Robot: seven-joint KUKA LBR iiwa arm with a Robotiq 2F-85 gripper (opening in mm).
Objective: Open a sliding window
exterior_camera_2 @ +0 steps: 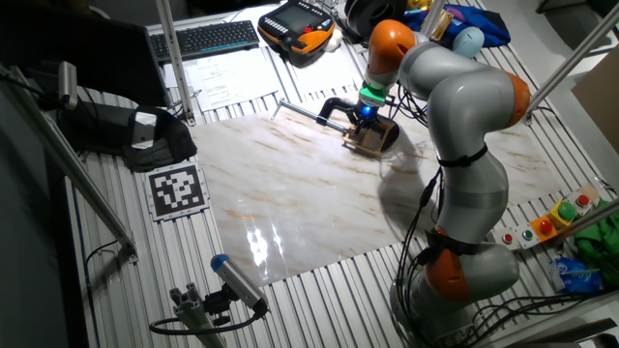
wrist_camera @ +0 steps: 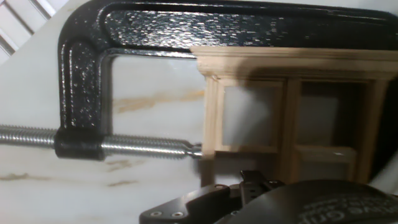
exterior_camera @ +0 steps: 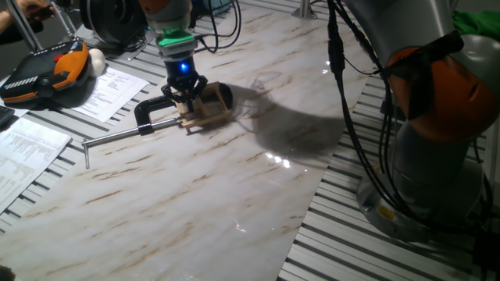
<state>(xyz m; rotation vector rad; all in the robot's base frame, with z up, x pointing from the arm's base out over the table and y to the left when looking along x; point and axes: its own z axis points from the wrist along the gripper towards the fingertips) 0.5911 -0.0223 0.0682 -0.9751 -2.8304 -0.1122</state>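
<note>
The sliding window [exterior_camera: 205,109] is seen lying near the far left part of the marble-patterned bench [exterior_camera: 203,195], held in a black C-clamp [exterior_camera: 152,113] whose steel bar [exterior_camera: 113,137] runs out to the left across the bench. In the hand view the pale-wood frame [wrist_camera: 292,118] is shown with 2 panes side by side, the left one lit and the right one in shadow; the clamp's black arch [wrist_camera: 87,68] is wrapped over the frame's top edge, and its threaded screw [wrist_camera: 143,147] is pressed against the frame's left side.

The end effector [exterior_camera: 184,95] is positioned directly over the window, with its dark fingers reaching down to the wooden frame and a blue light glowing on the wrist above them. How far the fingers are parted, and whether any part of the frame is gripped, cannot be told: the fingertips are hidden behind the wood in one fixed view, are too small in the other fixed view [exterior_camera_2: 366,120], and only the dark body of the hand is seen at the bottom of the hand view.

Printed papers [exterior_camera: 109,90] and an orange-and-black pendant [exterior_camera: 47,70] are laid on the slatted surface to the left of the bench. In the other fixed view a keyboard [exterior_camera_2: 205,39] is seen at the far side and a printed marker tag [exterior_camera_2: 177,188] beside the bench's left edge.
</note>
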